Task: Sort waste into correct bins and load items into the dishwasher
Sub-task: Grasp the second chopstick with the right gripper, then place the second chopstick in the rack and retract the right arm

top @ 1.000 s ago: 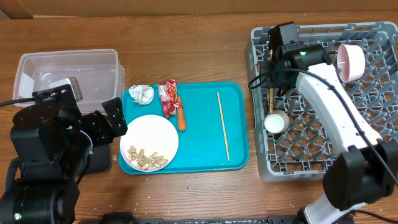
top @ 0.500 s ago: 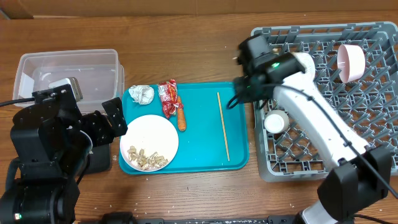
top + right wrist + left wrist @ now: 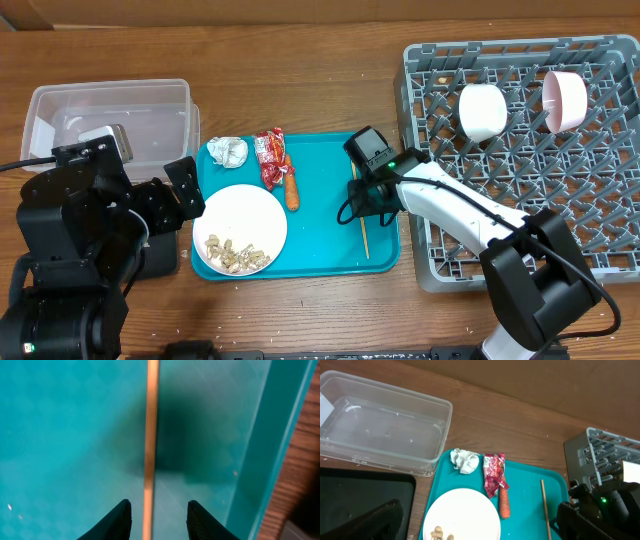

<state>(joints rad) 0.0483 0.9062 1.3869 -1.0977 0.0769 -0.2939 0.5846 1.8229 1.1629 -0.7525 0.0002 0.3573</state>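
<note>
We are seeing the right arm swing away from the rack [image 3: 600, 250], where it was a second ago, and come down over the right side of the teal tray [image 3: 330, 150] at centre frame. The right gripper [image 3: 157, 507] is now hanging low over the chopstick [image 3: 151, 425], jaws parted and straddling it, one fingertip on either side and holding nothing. With the arm gone from the upper rack, a white bowl [image 3: 482, 110] is showing there beside the pink bowl [image 3: 563, 98]. The cup that was at the rack's left edge is no longer showing, and we are guessing the arm is covering it.

We are reading this as dish loading moving on, with the chopstick next to go.

The left side is not changing. The left gripper [image 3: 183, 188] is sitting at the tray's left edge, and it is wide open. The napkin [image 3: 228, 151], wrapper [image 3: 269, 155], carrot stick [image 3: 291, 188] and the plate [image 3: 240, 215] with crumbs [image 3: 235, 255] are lying on the tray, and the tub [image 3: 110, 115] at upper left is holding none of them.

The wrapper's print is too small to read, and we are finding no other writing.
</note>
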